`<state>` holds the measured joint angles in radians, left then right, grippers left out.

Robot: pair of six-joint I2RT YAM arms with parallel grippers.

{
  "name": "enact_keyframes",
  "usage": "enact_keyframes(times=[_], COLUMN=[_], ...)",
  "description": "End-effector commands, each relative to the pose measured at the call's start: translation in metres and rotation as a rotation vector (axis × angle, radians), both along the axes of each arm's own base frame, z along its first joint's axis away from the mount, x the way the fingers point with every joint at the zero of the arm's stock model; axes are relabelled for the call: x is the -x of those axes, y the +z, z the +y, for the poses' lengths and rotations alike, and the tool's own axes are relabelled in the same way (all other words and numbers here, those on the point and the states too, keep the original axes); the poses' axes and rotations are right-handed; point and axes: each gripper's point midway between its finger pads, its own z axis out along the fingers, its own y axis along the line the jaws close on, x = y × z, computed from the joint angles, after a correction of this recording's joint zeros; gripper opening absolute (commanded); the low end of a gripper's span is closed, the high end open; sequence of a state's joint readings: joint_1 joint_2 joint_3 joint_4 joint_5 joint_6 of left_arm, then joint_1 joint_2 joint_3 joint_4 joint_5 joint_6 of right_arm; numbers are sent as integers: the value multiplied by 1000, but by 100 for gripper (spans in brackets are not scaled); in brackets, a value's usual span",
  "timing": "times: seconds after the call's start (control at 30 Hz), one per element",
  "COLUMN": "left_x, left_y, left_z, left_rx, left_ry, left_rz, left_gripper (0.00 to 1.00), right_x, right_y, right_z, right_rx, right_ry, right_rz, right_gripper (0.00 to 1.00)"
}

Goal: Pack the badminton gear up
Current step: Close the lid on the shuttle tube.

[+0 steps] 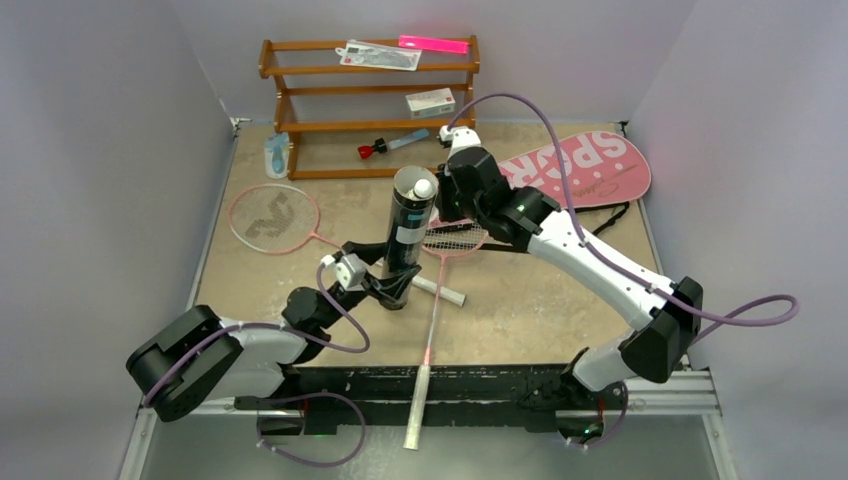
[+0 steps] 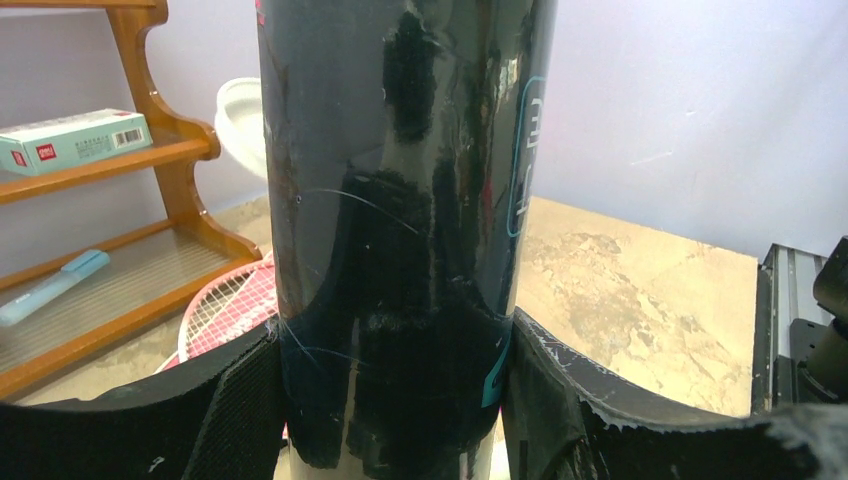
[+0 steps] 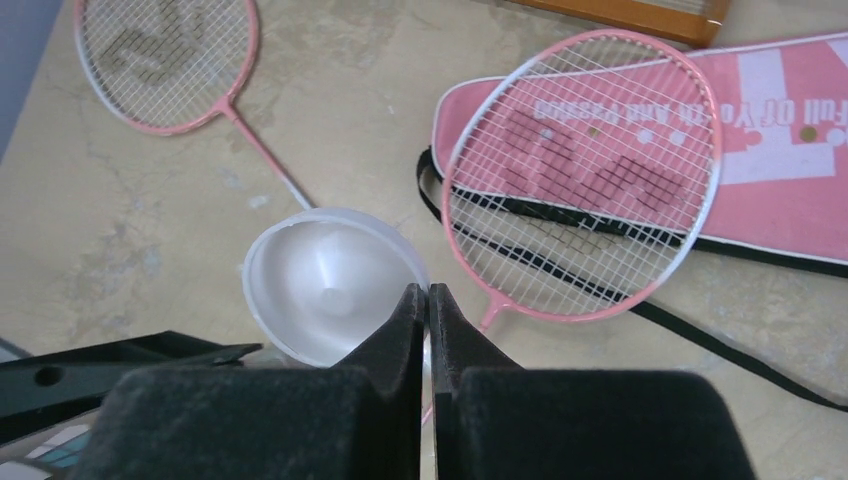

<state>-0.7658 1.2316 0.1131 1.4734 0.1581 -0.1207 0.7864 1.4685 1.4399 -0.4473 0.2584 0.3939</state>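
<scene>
Left wrist view is filled by the black tube [image 2: 400, 200], its top and foot cut off, clamped upright by the left gripper [image 2: 393, 400] at the centre of the table [image 1: 540, 310]. A shuttlecock [image 3: 325, 285] is pinched at its rim by the closed right gripper [image 3: 428, 300]. The mottled beige surface is enclosed by lilac walls [image 1: 120, 120]; the pink bag [image 1: 590, 165] is laid at 2 o'clock.

- The tube [image 1: 408, 235] stands upright on the tabletop [image 1: 530, 300], between my left jaws.
- The shuttlecock [image 1: 424, 188] is beside it, below its mouth, pinched in my right jaws.
- A racket [image 1: 272, 218] lies to its left; a second racket [image 1: 455, 240] overlaps the bag [image 1: 590, 165] on its right.
</scene>
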Motion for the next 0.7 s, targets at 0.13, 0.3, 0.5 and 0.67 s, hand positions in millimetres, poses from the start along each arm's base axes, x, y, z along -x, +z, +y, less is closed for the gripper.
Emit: enact_keyframes(times=[0.13,0.3,0.5,0.67], left_x=[0,-2,-2,-6], left_y=[41,33,23,15], left_z=[-6,-9,-10,-10], left_rx=[98,75,47,19], left_ry=[-32,-37,-39,-18], left_rz=[-75,-48,-28,-6], left_gripper=[10,13,33,36], right_x=[5,14,23,25], right_y=[27,26,20,12], right_z=[16,23,31,33], right_rx=[7,20,29,41], right_ry=[36,70,96,99], right_rz=[-83,-94,-92,-78], right_gripper=[0,0,0,0])
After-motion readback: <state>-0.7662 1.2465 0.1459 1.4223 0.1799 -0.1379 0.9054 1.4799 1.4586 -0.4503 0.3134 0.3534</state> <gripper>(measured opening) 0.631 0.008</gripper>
